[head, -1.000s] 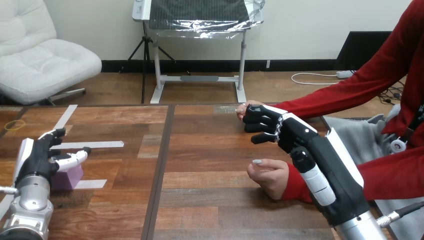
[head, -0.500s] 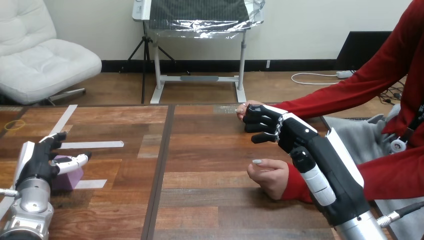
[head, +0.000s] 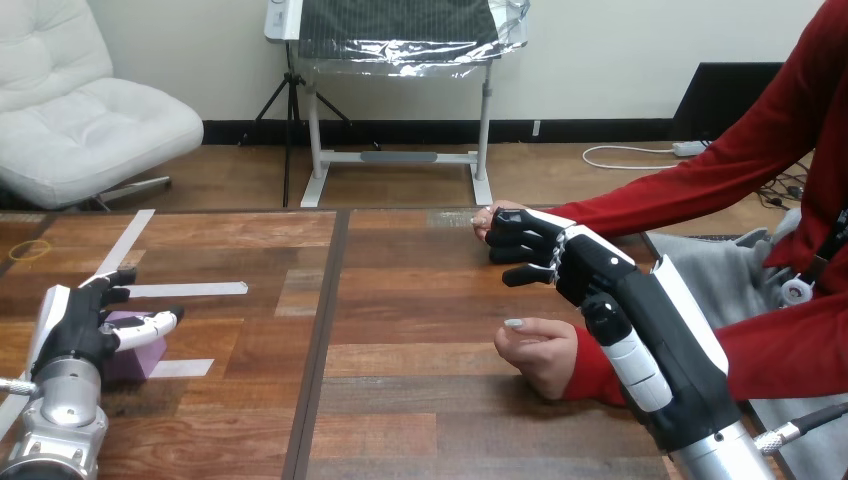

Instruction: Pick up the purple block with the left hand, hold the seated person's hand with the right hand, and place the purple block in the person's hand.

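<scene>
Left hand (head: 75,328) slightly lower than a second ago, spread open over purple block (head: 140,356) on table (head: 400,300), not clamped. Right hand (head: 585,265) unmoved, in the air, overlapping person's farther hand (head: 487,214) in view; grip impossible to tell.

Right hand (head: 585,268) is black, with white shells.

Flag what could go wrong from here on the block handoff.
Left hand straddles the purple block, fingers open and hiding much of it; closing could catch an edge and drop it. Right hand has its fingers in front of the person's farther hand, so little palm is exposed to receive the block; the placement might miss.
</scene>
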Motion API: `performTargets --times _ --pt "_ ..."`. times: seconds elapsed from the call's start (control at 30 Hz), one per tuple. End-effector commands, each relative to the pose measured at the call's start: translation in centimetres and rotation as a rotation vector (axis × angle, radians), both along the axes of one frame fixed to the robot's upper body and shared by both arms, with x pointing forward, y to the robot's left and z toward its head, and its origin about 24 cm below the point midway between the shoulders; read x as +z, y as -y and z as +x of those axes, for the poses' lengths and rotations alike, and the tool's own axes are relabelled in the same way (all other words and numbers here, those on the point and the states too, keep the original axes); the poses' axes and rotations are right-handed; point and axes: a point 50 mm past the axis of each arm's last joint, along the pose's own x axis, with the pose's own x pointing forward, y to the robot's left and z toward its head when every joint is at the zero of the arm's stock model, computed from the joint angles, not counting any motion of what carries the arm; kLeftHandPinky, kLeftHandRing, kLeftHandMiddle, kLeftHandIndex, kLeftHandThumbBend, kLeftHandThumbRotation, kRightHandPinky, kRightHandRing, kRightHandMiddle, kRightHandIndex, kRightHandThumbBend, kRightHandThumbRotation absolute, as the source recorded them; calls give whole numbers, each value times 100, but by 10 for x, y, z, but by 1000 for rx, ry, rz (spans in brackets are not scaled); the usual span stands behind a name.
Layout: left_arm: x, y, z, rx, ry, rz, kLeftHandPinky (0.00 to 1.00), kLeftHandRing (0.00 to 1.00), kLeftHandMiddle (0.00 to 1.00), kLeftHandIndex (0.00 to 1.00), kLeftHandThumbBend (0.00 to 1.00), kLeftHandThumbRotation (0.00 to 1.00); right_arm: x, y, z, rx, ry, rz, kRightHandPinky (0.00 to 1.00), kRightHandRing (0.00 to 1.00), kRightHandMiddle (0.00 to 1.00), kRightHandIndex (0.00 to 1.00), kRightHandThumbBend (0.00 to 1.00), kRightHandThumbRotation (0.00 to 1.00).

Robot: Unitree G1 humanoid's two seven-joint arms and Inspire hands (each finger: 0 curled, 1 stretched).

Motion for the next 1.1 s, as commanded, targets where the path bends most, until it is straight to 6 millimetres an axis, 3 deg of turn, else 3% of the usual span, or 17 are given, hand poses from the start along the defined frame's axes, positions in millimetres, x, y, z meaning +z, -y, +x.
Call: performTargets --times 0.0,0.37,1.07 --pt "16 4 14 -32 41 54 77 84 86 83 59 4 17 1 3 15 81 1 71 77 79 80 81 100" --pt "18 7 17 -77 13 193 74 81 83 80 64 1 17 1 2 18 83 3 72 78 80 81 80 100" --pt "19 9 19 -133 -56 380 79 82 81 78 76 0 17 1 2 25 80 5 73 78 80 81 80 100"
